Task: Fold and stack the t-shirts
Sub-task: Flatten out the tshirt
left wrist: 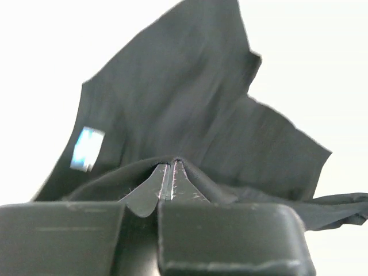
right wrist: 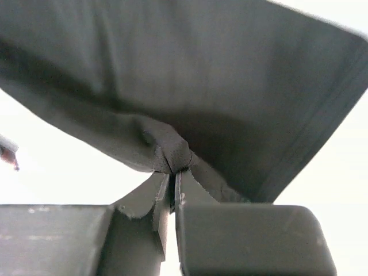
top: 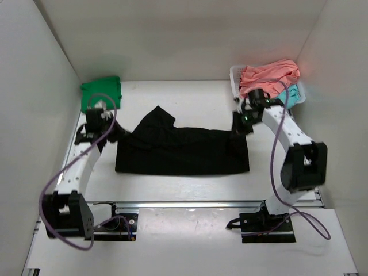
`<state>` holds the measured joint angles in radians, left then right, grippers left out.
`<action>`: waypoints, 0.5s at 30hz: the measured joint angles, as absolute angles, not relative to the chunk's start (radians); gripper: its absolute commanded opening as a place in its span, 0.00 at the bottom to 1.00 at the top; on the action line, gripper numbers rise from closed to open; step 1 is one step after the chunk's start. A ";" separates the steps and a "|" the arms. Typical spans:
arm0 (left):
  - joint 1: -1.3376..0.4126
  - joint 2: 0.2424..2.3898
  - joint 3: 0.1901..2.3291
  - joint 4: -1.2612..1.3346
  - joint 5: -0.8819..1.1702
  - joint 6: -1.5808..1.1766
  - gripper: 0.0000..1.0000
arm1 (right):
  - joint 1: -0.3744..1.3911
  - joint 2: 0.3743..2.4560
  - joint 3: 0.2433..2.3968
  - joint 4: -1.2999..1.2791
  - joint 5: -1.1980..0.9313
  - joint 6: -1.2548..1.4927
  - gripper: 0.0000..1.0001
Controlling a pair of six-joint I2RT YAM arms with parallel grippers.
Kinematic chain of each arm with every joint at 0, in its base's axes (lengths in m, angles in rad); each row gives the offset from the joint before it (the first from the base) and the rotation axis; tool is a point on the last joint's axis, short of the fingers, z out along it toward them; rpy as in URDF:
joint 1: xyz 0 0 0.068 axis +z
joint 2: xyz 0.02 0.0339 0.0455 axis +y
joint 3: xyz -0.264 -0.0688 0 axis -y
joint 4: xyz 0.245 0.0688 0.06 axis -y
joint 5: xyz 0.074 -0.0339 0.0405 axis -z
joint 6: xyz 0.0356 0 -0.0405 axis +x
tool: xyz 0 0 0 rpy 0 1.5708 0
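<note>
Table point(top: 190, 98): white, smooth and flat, with white walls around it
Black shirt point(top: 184, 152): soft dark cloth with folds, lying in a wide strip across the middle of the table; one sleeve sticks out at the back left
Left arm point(top: 80, 167): white, bent, reaching in to the left end of the black shirt
Right arm point(top: 287, 129): white, bent at the elbow, reaching to the shirt's back right corner
Basket point(top: 234, 77): white plastic, in the far right corner
Pink shirt point(top: 269, 75): crumpled, heaped on top of the basket
Green shirt point(top: 100, 92): folded up in the far left corner
Teal shirt point(top: 296, 95): only a bit shows under the pink one
Left gripper point(left wrist: 171, 168): pinched tight on a fold of the black shirt
Right gripper point(right wrist: 172, 175): pinched tight on a bunched bit of the black shirt's edge
Label point(left wrist: 87, 148): small, pale, blurry patch on the black shirt
</note>
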<state>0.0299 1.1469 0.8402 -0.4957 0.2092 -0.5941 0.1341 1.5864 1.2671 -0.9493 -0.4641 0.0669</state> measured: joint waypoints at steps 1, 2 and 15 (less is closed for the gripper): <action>0.029 1.206 0.919 -0.464 0.193 -0.588 0.00 | 0.147 1.649 1.365 -0.916 -0.439 0.047 0.00; 0.029 1.254 0.990 -0.447 0.179 -0.577 0.00 | 0.166 1.717 1.477 -0.902 -0.400 0.024 0.00; 0.046 1.777 1.862 0.108 0.183 -0.452 0.00 | 0.123 2.037 2.288 -0.367 -0.407 -0.031 0.00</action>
